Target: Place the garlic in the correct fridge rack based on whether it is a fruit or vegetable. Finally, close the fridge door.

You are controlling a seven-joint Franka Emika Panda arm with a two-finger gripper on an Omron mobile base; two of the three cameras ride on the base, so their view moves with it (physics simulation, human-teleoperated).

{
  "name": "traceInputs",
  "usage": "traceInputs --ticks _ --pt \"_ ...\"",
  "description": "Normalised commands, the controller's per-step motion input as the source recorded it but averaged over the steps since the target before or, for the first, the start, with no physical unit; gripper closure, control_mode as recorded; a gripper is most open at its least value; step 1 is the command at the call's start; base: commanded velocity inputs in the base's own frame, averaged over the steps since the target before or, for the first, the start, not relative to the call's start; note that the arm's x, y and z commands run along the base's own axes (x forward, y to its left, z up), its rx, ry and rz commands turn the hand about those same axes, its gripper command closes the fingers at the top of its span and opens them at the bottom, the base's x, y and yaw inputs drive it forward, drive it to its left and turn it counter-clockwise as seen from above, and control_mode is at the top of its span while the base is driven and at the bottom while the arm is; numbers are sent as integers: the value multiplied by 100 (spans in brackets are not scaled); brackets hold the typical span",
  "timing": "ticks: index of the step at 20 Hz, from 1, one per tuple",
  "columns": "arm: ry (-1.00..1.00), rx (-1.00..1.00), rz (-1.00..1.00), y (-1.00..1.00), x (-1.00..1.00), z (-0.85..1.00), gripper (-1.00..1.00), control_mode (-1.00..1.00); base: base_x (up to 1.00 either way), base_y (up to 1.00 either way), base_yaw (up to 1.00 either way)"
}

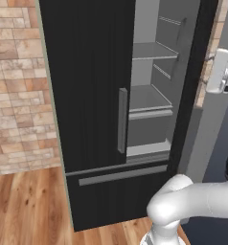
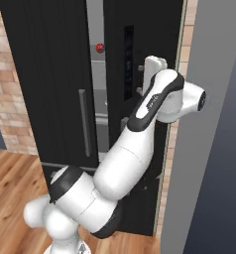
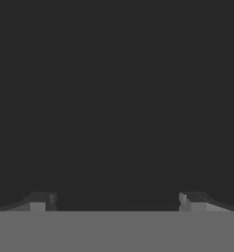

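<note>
The fridge door (image 2: 164,30) is a tall glossy black panel, swung partly open on the right; in the left base view its edge (image 1: 196,72) shows as a black strip. My gripper (image 2: 140,78) sits against the door's outer face at about mid height. In the hand view the gripper (image 3: 116,202) is open, its fingertips (image 3: 40,202) wide apart with nothing between them, facing a flat dark surface close up. The fridge rack (image 1: 147,100), a pale-grey shelf with a thick front lip, shows through the opening. The garlic is out of view.
The left fridge door (image 1: 87,95) is closed, with a vertical grey handle (image 1: 122,119). Below it runs the bottom drawer's horizontal handle (image 1: 123,175). A red round fruit (image 2: 100,47) sits high inside the gap. A grey wall (image 2: 209,124) stands right of the arm.
</note>
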Motion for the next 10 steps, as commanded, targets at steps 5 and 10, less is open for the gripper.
traceInputs --ticks 5,10 --pt "-5 -11 -15 84 77 0 -100 -100 0 0 0" --pt "-3 -13 -30 65 68 0 -100 -100 0 0 0"
